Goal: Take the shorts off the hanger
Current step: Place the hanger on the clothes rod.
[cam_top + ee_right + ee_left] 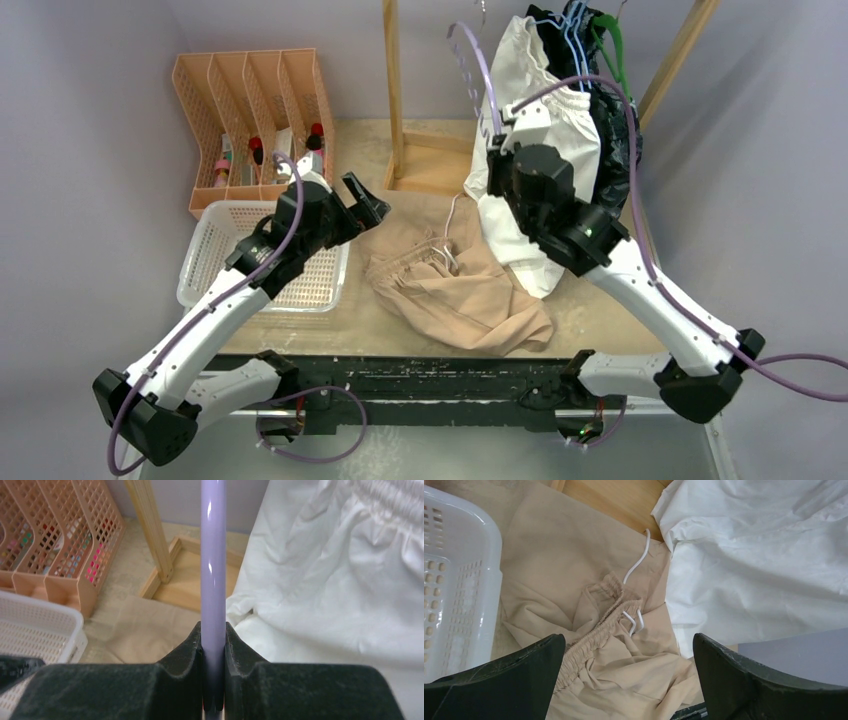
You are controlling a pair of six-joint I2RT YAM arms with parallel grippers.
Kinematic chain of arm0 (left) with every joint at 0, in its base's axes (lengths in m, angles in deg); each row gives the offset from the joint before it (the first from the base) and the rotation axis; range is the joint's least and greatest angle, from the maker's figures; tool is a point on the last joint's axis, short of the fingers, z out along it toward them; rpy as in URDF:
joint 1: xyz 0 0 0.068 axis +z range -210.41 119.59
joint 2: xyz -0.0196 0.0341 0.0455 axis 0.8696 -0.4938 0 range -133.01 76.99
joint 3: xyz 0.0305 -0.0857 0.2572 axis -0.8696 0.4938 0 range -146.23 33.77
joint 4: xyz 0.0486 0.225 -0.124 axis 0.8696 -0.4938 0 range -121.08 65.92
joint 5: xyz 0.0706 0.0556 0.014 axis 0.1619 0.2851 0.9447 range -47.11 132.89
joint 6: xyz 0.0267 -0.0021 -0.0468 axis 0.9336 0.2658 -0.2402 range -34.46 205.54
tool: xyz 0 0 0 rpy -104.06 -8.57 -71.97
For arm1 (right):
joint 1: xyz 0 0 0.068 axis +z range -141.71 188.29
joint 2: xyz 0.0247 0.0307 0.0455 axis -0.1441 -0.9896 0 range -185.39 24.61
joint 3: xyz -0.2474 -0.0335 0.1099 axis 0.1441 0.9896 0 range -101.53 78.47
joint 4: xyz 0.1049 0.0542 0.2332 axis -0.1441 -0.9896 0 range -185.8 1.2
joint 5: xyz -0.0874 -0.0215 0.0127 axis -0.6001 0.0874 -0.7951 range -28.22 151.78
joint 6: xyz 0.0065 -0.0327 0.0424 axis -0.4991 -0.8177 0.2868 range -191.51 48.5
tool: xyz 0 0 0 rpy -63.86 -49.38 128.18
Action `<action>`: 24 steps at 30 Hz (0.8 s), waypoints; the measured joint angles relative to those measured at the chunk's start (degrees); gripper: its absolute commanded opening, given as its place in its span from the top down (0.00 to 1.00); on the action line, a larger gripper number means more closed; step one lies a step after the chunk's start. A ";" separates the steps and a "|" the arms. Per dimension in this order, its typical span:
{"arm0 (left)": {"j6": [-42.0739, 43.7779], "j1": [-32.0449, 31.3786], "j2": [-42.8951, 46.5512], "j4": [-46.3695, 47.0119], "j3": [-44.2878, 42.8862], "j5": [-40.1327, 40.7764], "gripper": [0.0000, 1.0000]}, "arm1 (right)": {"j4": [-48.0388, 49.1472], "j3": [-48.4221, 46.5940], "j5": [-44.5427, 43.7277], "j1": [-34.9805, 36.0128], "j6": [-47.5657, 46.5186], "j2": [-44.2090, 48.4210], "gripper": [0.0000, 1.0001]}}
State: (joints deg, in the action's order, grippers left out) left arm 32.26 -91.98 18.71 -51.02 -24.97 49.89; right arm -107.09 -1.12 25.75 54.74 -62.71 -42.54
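Tan shorts (455, 285) lie crumpled on the table, their elastic waist and white drawstring (636, 562) showing. My left gripper (365, 200) hovers open well above them (574, 565), jaws wide apart with nothing between them (629, 680). My right gripper (497, 140) is shut on the bar of a lavender hanger (213, 555), which rises up and to the left (475, 70). White shorts (545, 150) hang right beside it (340, 580), with black shorts (615, 130) behind on other hangers.
A white plastic basket (215, 250) sits left of the tan shorts (454, 580). An orange file organizer (250, 110) stands at the back left. The wooden rack's post (393, 90) and base (185, 575) stand behind the shorts. The rack's slanted right leg (675, 60) is at the back right.
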 measured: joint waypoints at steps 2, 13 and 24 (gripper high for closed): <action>0.44 0.00 0.26 -0.90 0.00 0.59 0.01 | -0.02 -4.02 1.07 -1.75 -0.63 -3.32 1.00; 1.49 0.00 2.29 -3.50 0.00 2.84 0.01 | 0.17 -14.38 3.13 -3.45 -3.80 -10.78 1.00; 1.77 0.00 2.23 -4.11 0.00 3.32 0.01 | -1.64 -26.67 3.72 -3.48 -4.57 -19.61 1.00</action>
State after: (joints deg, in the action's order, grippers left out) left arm 34.03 -91.98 20.94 -55.13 -24.97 53.22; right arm -108.73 -27.78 29.46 51.27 -67.28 -62.15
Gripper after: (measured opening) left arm 0.990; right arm 0.151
